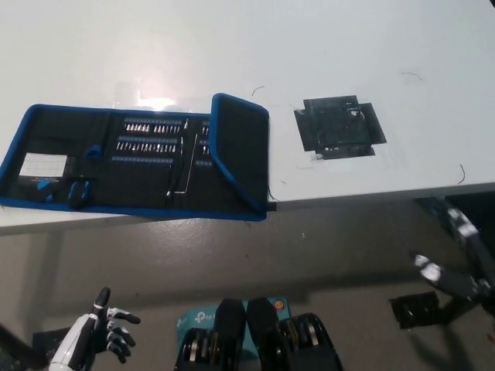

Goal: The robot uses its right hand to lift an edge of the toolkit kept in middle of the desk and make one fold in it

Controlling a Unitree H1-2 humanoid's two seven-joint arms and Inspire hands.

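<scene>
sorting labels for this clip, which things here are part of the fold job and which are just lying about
Job: toolkit, right panel folded over; right hand, off the desk at lower right; white desk.
Lying about: black tape patch; left hand, resting at lower left.
</scene>
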